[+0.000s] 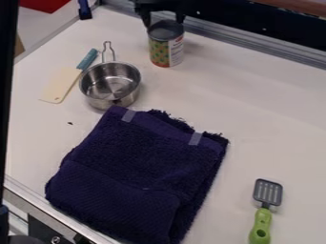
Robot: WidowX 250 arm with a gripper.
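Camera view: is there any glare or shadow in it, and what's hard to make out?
In the camera view, bright reflections show on the metal pot; soft, pale light covers the white table, with only a faint shadow beside the can; the navy towel looks very dark in its folds; and the black hand partly blends into the dark background.

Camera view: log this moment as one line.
gripper: at top of can | can: upright | metal pot: beside teal-handled tool | navy towel: folded | green-handled spatula: lower right
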